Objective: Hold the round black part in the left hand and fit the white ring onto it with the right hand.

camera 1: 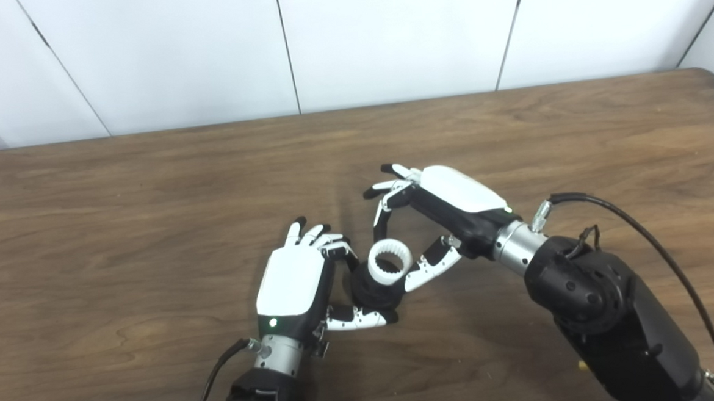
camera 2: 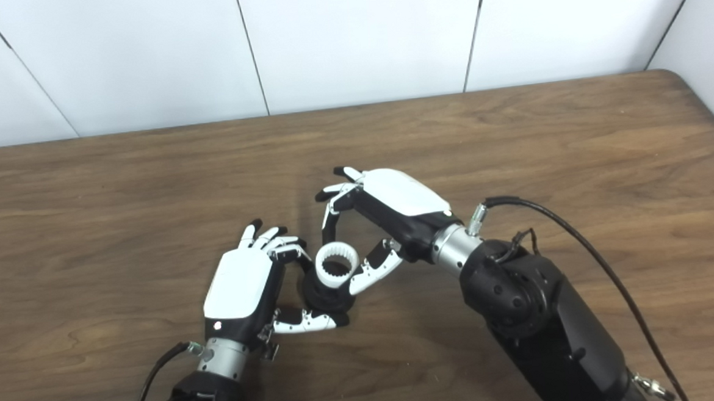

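The left hand (camera 1: 294,283) grips the round black part (camera 1: 374,292) just above the wooden surface (camera 1: 149,205). The white ring (camera 1: 389,261) sits on top of it, and the right hand (camera 1: 437,211) holds it between its thumb and index finger.

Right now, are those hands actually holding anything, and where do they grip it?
The left hand grips the black part by its sides. The white ring sits on top of it. The right hand grips the ring by its sides, between thumb and index finger.
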